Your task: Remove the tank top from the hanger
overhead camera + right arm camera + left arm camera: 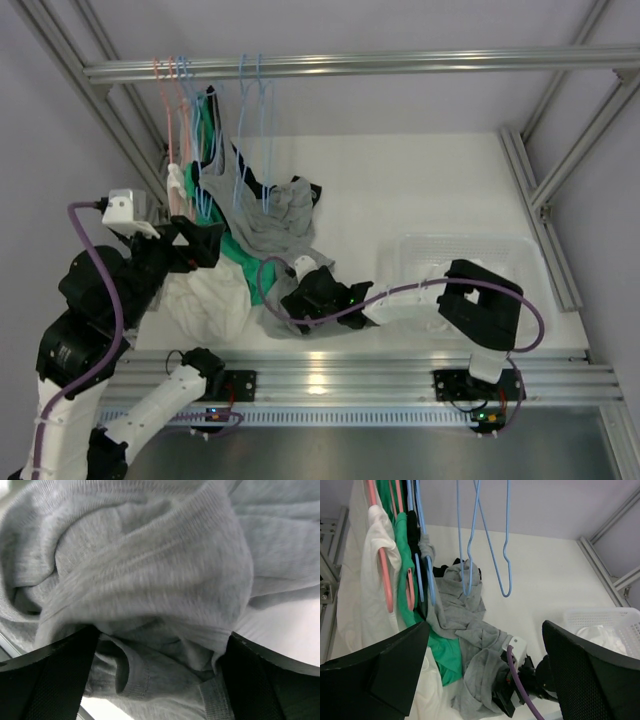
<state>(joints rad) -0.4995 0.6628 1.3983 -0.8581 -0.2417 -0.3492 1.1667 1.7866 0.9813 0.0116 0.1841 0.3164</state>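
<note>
The grey tank top [270, 225] hangs by one strap from a blue hanger [431, 587] on the rack at the far left, and its body trails down onto the table [420, 190]. It also shows in the left wrist view [465, 610]. My right gripper [300, 295] is low at the garment's bottom end. Its jaws stand wide open with bunched grey fabric [150, 570] between them, and the fabric fills the right wrist view. My left gripper [205, 240] is open and empty, held up beside the hanging clothes, and faces the grey top [485, 630].
White [370, 580], green [445, 655] and black garments hang on pink and blue hangers at the left. Two empty blue hangers [490, 540] hang from the rail [400, 65]. A white basket [500, 250] holding white cloth stands at the right.
</note>
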